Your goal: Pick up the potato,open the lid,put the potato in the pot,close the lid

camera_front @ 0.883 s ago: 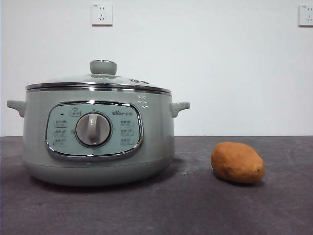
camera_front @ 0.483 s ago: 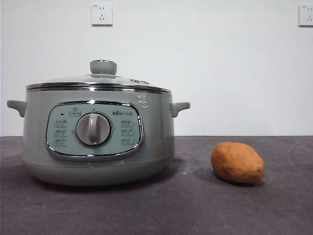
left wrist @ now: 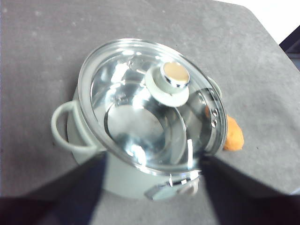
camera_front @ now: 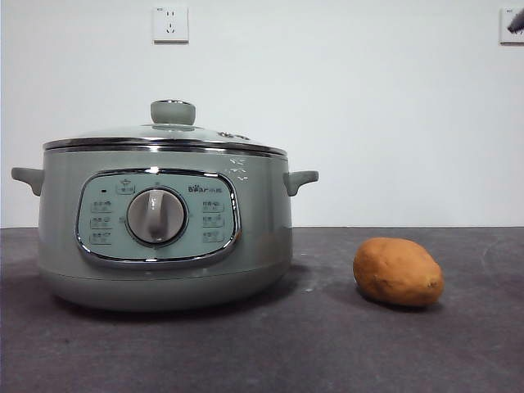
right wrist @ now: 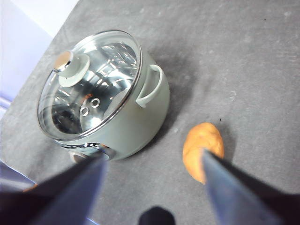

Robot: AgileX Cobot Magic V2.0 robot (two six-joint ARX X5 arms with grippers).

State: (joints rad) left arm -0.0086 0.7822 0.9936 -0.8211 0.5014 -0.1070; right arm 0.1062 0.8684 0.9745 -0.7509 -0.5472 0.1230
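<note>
Step in hand: the first one, pick up the potato. Nothing is grasped yet.

Potato lies on the dark table at roughly 3 o'clock from the pot in the front view, well apart from it and not touching. Lid sits seated on the pot rim with its knob upright, so the pot is closed.

Right gripper hangs high over the table with jaws spread wide and nothing between them. In its wrist view the potato shows just past one jaw, not centred in the gap. A dark tip at the top right corner of the front view is probably this arm.

Left gripper hovers above the pot, jaws also wide and empty, with the lid and its knob in the gap line.

Next move, as I read it: the right arm needs to shift sideways to centre the potato between the jaws, descend, and close across its short axis. Smooth oval skin, so an off-centre grip may let it roll or squirt out. The left arm looks well placed for the knob afterwards.
</note>
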